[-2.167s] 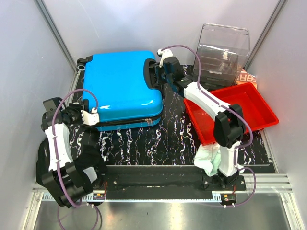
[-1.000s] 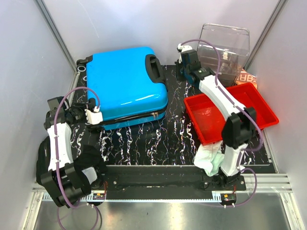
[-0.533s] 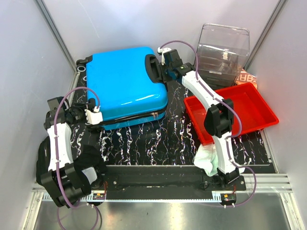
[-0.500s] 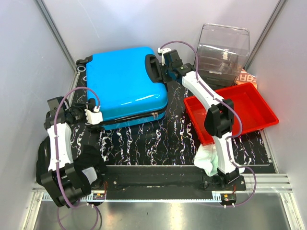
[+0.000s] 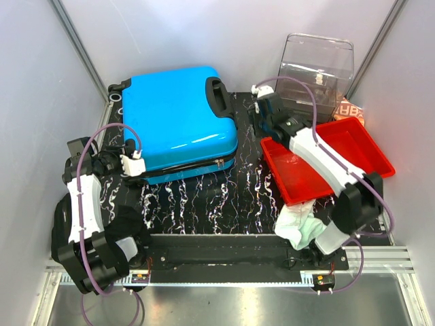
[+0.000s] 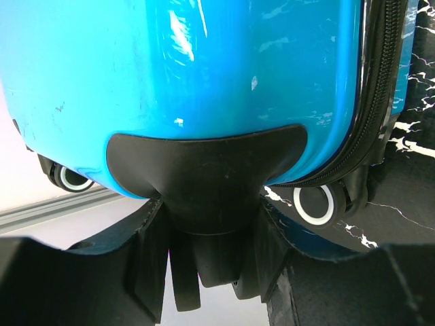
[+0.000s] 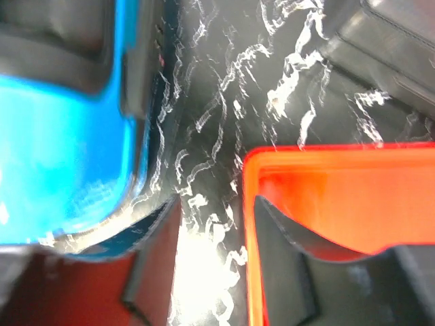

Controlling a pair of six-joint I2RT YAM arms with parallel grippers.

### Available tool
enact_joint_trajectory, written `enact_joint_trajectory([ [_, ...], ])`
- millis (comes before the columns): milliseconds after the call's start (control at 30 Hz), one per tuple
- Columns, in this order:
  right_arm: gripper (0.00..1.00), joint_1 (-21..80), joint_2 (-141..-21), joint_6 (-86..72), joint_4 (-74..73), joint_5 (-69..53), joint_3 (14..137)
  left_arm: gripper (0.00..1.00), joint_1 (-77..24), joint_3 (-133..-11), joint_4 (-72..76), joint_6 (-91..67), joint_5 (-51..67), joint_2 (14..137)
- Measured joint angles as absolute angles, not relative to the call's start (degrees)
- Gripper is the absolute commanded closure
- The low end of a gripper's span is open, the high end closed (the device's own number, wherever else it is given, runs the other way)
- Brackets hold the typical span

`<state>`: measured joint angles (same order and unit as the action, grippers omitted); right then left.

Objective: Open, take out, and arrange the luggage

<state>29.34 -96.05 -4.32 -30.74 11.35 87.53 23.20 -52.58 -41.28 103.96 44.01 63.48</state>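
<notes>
Only slim gap between luggage point(image 5: 178, 115), tray point(image 5: 357, 148)

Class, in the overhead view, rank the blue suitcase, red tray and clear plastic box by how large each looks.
Largest: blue suitcase
Next: red tray, though partly covered
Smallest: clear plastic box
</notes>
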Motion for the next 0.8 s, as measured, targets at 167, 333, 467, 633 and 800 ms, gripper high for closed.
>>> enact_joint_trajectory([
  [167, 0.37, 32.18, -84.77, -5.65, -26.24, 11.44, 73.21, 1.0, 23.2, -52.47, -41.19, 103.9, 44.01, 63.46],
  [333, 0.36, 38.28, -75.64, -7.44, -17.19, 5.3, 57.58, 1.0, 23.2, -52.45, -41.1, 103.88, 44.07, 63.46],
  [467, 0.43, 39.22, -75.48, -11.55, -4.67, -0.99, 49.87, 1.0, 23.2, -52.45, -41.08, 103.63, 44.14, 63.46],
  [633, 0.5, 39.2, -79.57, -16.12, 6.74, -4.19, 47.4, 1.0, 23.2, -52.45, -41.04, 103.42, 44.21, 63.37],
  [800, 0.54, 39.2, -83.7, -18.11, 15.94, -5.58, 46.35, 1.0, 23.2, -52.45, -41.01, 103.37, 44.21, 63.35],
])
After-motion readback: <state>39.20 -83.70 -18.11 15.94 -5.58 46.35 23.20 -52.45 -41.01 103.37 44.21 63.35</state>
